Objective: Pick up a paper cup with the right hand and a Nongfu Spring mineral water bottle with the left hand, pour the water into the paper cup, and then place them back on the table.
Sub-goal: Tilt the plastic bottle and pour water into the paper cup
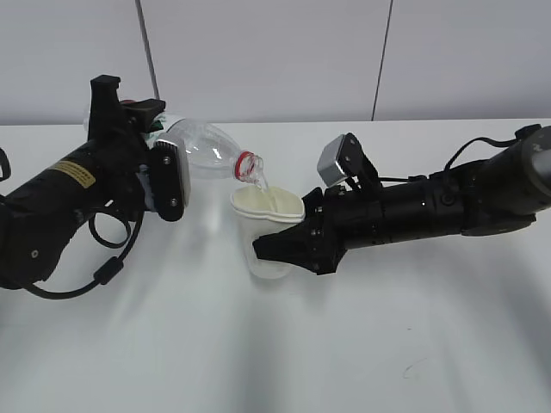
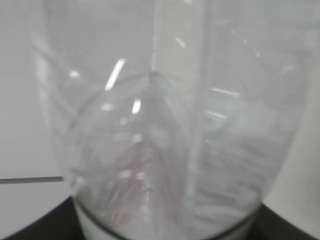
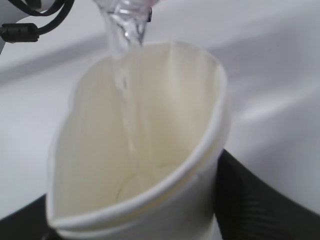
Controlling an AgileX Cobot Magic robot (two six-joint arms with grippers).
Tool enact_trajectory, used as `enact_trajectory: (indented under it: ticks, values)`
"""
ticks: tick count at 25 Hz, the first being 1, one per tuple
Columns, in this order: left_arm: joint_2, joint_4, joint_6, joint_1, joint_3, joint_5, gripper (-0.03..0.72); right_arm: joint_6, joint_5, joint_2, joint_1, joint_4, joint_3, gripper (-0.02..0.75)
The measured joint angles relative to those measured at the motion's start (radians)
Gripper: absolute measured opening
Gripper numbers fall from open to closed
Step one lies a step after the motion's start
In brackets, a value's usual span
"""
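Across the whole lower part of the exterior view the table (image 1: 284,353) is lying white and flat, with a small dark scuff (image 1: 411,370) showing near its front edge on the right. Over its left side the left hand (image 1: 165,182) is reaching in on its yellow-stickered black arm, its looped cables hanging just above the tabletop; its jaws are closing on the body of the Nongfu Spring mineral water bottle (image 1: 200,144) and holding it lifted clear of the table, tipped over so that its red-ringed neck is pointing down and to the right. From the left wrist view the clear, ribbed wall of the bottle (image 2: 165,150) is filling the picture, blurred, with the dark fingers showing blurred in the bottom corners. On the right side the right hand (image 1: 288,245) is stretching in low from the right edge, its jaws clamping the lower wall of the paper cup (image 1: 267,219), which is standing upright near the middle with its rolled rim squeezed into a dented, pointed oval. Whether the cup's base is touching the table cannot be told. Directly above that rim the bottle's open mouth is hanging, and the water (image 3: 125,75) is running down as a thin clear stream into the cream interior of the cup (image 3: 175,115), collecting at the bottom.
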Motion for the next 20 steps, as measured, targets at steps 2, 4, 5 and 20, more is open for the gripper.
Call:
enact_trajectory:
  ticks: [2,4,5,20]
  values:
    - [0.0,-0.001,0.0,0.0,0.0,0.0,0.367,0.0,0.002,0.0,0.0,0.0,0.0,0.465]
    - [0.0,-0.001,0.0,0.0,0.0,-0.002,0.367,0.0,0.002,0.0,0.0,0.0,0.0,0.465]
    - [0.0,-0.002,0.0,0.0,0.0,-0.003,0.367,0.0,0.002,0.0,0.0,0.0,0.0,0.465]
    - [0.0,-0.012,0.009,0.0,0.0,-0.009,0.367,0.0,0.002,0.0,0.0,-0.002,0.0,0.465]
